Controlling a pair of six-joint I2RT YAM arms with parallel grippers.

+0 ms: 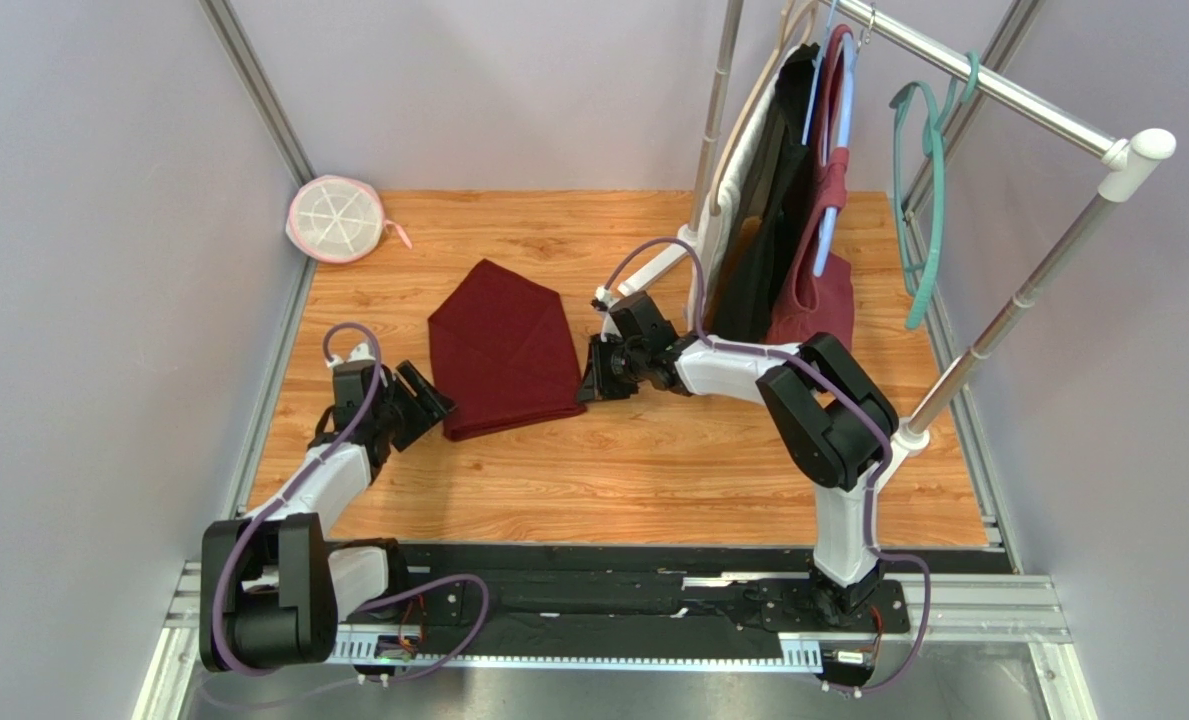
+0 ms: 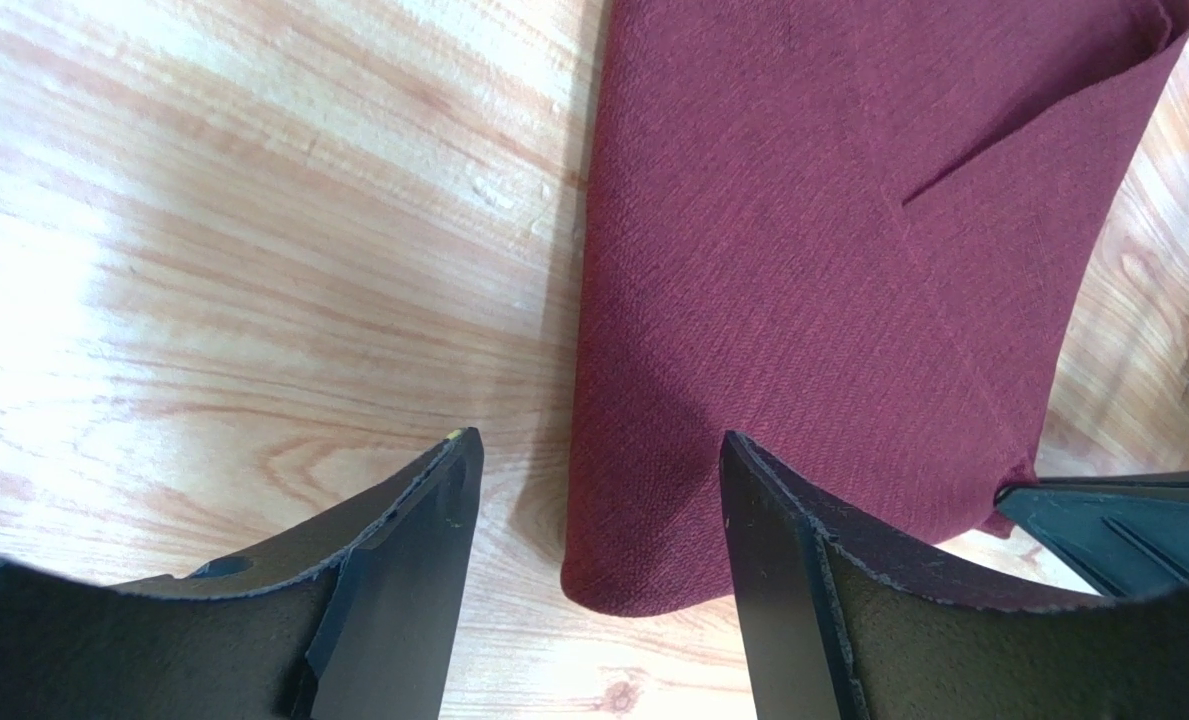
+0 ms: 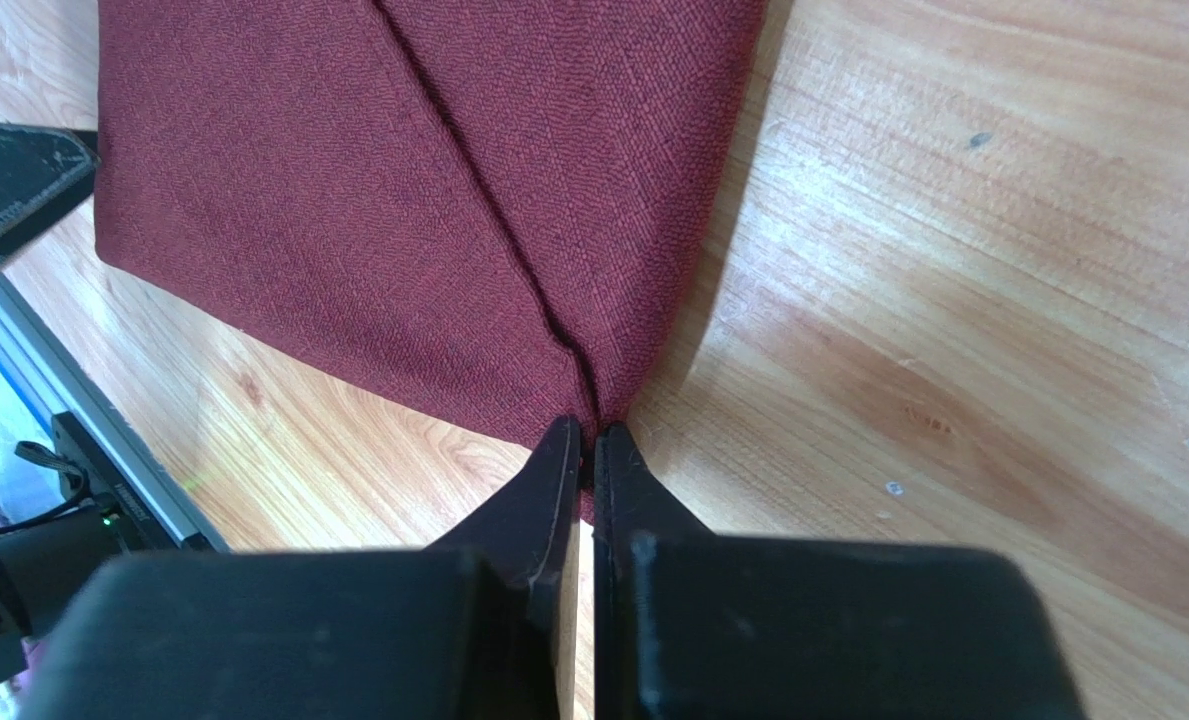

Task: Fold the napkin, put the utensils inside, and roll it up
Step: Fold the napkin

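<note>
The napkin (image 1: 503, 348) lies flat on the wooden table (image 1: 675, 450), left of centre and between the two arms. It is folded into a five-sided shape. Its long axis runs from the near side to the far side, leaning slightly left, with a blunt point facing the back wall and a straight short edge facing the arm bases. The right gripper (image 1: 588, 387) is closed tight on the near-right corner of that edge. In the right wrist view its fingertips (image 3: 563, 450) meet on the cloth's tip, where a diagonal fold line running across the napkin (image 3: 405, 210) ends. The left gripper (image 1: 432, 402) stands wide open at the near-left corner and holds nothing. In its own view the rounded corner of the napkin (image 2: 841, 270) sits in the gap between its fingers (image 2: 405, 540). The cloth is plain dark red with a fine visible weave, and an overlapping flap makes a slanted edge across its top layer. Bare wood stretches from the near edge towards the bases and behind the far point. To the left a fair width of table separates the cloth from the table's rim. To the right stand the right arm and a clothes rack (image 1: 1006, 90) hung with a burgundy bag (image 1: 818, 293). A round white mesh item (image 1: 337, 218) sits in the far-left corner, well apart.
</note>
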